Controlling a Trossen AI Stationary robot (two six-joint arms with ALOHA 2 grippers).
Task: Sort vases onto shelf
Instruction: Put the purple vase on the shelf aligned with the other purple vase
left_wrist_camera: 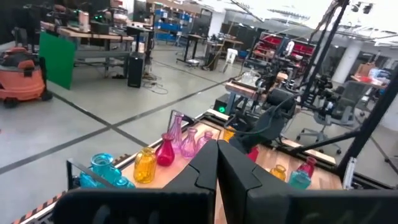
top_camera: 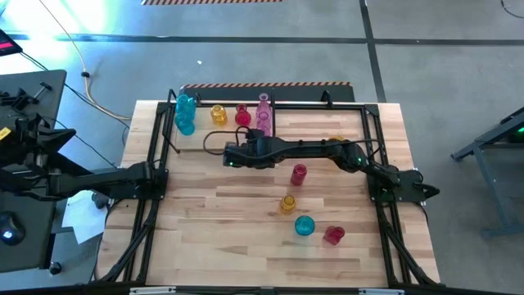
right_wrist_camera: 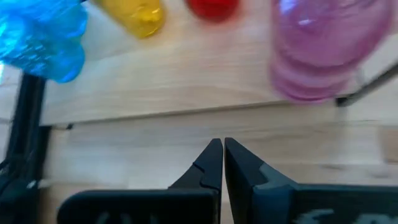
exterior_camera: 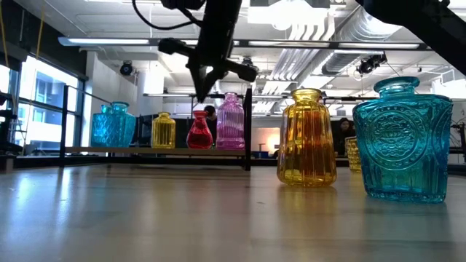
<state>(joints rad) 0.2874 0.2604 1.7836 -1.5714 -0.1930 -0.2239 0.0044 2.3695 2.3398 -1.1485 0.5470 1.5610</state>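
Observation:
The shelf, black rods over a light plank, stands at the table's far left. On it rest two cyan vases, a yellow vase, a red vase and two pink vases, each on its base. Loose on the tabletop stand a pink-red vase, an amber vase, a cyan vase and a red vase. My right gripper is shut and empty, hovering just in front of the shelf plank, near the pink vase. My left gripper is shut, parked at the table's left edge.
The right arm stretches across the table's middle from its base at the right edge. Black frame rails run along both sides of the table. In the low view the amber vase and the cyan vase stand near the camera.

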